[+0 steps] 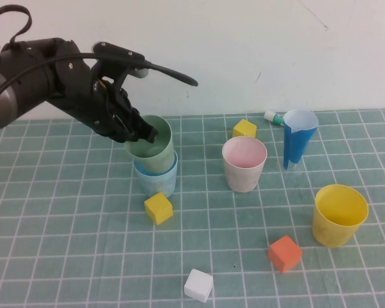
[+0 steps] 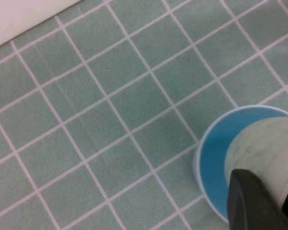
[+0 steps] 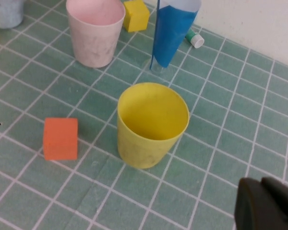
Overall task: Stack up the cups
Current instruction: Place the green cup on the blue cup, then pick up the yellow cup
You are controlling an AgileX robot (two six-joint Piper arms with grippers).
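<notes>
My left gripper [image 1: 138,130] is shut on the rim of the pale green cup [image 1: 153,146], which sits tilted in the mouth of the light blue cup [image 1: 158,179]. In the left wrist view the green cup [image 2: 266,151] hangs over the blue cup's inside [image 2: 213,163]. The pale pink cup [image 1: 244,163] stands at the middle, and the yellow cup [image 1: 339,214] at the right. Both show in the right wrist view, pink [image 3: 95,29] and yellow [image 3: 151,123]. My right gripper [image 3: 271,203] is shut and empty, near the yellow cup; it is out of the high view.
A narrow dark blue cone cup [image 1: 298,142] stands behind the yellow cup, with a small tube [image 1: 274,117] beside it. Yellow cubes [image 1: 158,208] [image 1: 244,128], an orange cube [image 1: 285,253] and a white cube [image 1: 198,285] lie scattered on the green gridded mat [image 1: 70,244].
</notes>
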